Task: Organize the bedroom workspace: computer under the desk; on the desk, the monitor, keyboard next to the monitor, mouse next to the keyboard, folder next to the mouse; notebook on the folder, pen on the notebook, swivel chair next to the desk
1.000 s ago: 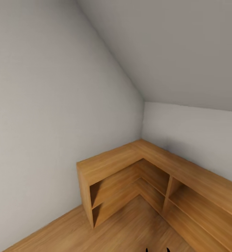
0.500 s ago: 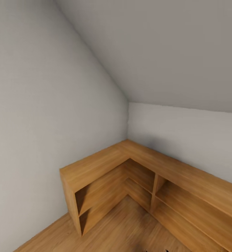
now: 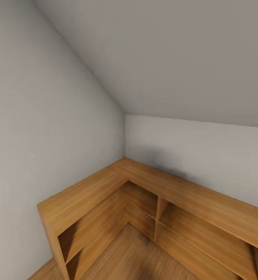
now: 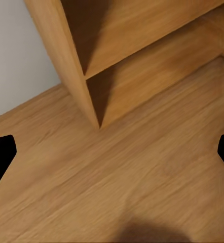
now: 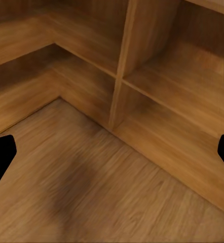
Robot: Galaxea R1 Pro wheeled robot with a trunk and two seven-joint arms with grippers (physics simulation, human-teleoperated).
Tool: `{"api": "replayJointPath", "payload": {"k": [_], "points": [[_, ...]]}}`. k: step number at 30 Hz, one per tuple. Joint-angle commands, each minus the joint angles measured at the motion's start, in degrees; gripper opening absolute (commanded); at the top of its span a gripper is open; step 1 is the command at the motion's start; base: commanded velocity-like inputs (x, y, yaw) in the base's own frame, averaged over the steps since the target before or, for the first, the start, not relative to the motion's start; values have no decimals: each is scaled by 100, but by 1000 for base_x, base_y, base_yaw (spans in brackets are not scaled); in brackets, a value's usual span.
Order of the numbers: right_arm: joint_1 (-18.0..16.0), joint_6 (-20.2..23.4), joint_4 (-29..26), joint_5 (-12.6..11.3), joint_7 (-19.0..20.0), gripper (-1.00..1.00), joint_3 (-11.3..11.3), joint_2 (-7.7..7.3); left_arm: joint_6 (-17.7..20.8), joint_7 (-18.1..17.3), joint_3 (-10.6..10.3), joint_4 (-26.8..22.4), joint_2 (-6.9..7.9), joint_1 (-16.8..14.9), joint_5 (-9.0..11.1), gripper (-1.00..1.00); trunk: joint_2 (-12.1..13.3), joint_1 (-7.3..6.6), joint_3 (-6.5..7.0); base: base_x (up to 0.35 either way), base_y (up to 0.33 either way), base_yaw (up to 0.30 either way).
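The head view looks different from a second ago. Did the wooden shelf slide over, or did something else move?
The shelf did not slide. The whole picture has shifted, so the camera swung right and a little up: the shelf and the room corner now sit further left. Nothing was picked up or let go. The shelf, the grey walls and the wood floor stayed as they were.

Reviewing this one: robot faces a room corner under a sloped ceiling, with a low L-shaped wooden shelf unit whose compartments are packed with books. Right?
Not quite. The L-shaped wooden shelf unit does sit in the corner under the sloped ceiling, but the compartments in sight hold nothing; the head view and right wrist view show bare wood.
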Motion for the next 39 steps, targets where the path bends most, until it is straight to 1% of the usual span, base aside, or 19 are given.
{"api": "replayJointPath", "payload": {"k": [1, 8, 20, 26, 39], "points": [[0, 18, -1, 0, -53, 100, 48, 2, -9, 43, -50, 0, 1, -1, 15, 100, -3, 5, -2, 291, 0, -297], [-2, 39, -3, -1, -53, 100, 44, -2, -15, 38, -50, 0, 2, -1, 14, 100, -3, 5, -2, 130, 0, -297], [-2, 45, -3, -7, -57, 100, 36, 4, -17, 33, -50, 0, 2, -1, 14, 100, -3, 5, -6, 8, 0, -296], [-2, 51, -3, -11, -67, 100, 23, 14, -17, 34, -50, 0, 2, -1, 14, 100, -3, 5, -38, 29, 5, -231], [-2, 52, -3, -13, -71, 100, 22, 15, -17, 37, -50, 0, 2, -1, 14, 100, -3, 5, -141, 268, 100, -151]]}}
